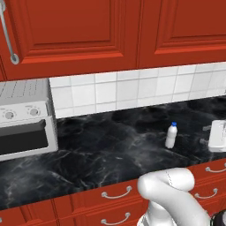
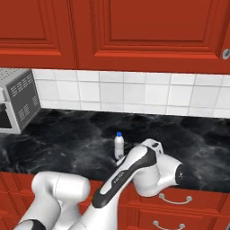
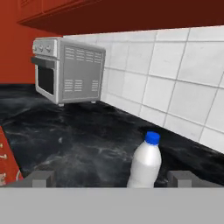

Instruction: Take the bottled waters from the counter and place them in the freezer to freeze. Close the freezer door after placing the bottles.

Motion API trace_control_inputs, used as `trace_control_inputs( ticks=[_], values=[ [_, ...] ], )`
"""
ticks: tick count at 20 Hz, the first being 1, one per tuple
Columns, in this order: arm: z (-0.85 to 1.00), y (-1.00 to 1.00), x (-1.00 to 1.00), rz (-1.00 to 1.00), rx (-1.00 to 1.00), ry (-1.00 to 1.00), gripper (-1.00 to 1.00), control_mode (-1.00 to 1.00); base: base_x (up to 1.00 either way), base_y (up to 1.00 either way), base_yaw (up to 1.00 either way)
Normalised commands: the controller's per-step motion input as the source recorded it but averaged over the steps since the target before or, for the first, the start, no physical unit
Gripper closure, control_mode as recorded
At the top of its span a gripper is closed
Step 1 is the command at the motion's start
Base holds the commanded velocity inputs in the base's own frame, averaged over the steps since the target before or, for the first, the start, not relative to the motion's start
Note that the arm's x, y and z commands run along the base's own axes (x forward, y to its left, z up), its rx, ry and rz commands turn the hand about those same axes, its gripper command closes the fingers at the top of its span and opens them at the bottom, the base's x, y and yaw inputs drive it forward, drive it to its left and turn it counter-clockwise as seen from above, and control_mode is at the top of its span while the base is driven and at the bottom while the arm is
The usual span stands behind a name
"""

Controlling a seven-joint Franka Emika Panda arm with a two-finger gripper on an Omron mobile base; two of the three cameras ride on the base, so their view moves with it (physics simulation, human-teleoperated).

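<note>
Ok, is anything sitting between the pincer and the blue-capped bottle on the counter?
Nothing visible does. In the hand view the bottle stands upright on the counter ahead of the open pincer, between its tips. The toaster oven sits far off.

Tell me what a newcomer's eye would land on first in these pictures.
First, the small whitish bottle with a blue cap, standing upright and alone on the black marble-look counter, between the robot's open fingers in the hand view. Next, the silver toaster oven at the counter's left end against the white tile wall. Above run the red cabinets.
</note>
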Motion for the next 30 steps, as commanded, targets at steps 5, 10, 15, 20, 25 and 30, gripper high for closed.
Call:
trace_control_inputs(
  ticks=[5,10,15,20,25,30],
  values=[
    [-0.16,-0.01,0.09,0.1,0.0,-0.02,-1.0,-1.0,0.0,0.0,0.0],
    [-0.33,-0.01,0.22,0.05,0.0,0.0,-1.0,-1.0,0.0,0.0,0.0],
    [-0.15,0.0,0.31,0.16,0.0,-0.02,-1.0,-1.0,0.0,0.0,0.0],
    [-0.03,0.0,0.42,0.14,0.0,0.0,-1.0,-1.0,0.0,0.0,0.0],
    [-0.08,0.0,0.32,0.13,0.0,0.0,-1.0,-1.0,0.0,0.0,0.0],
    [0.0,0.0,0.22,0.03,0.0,0.06,-1.0,-1.0,0.0,0.0,0.0]
  ],
)
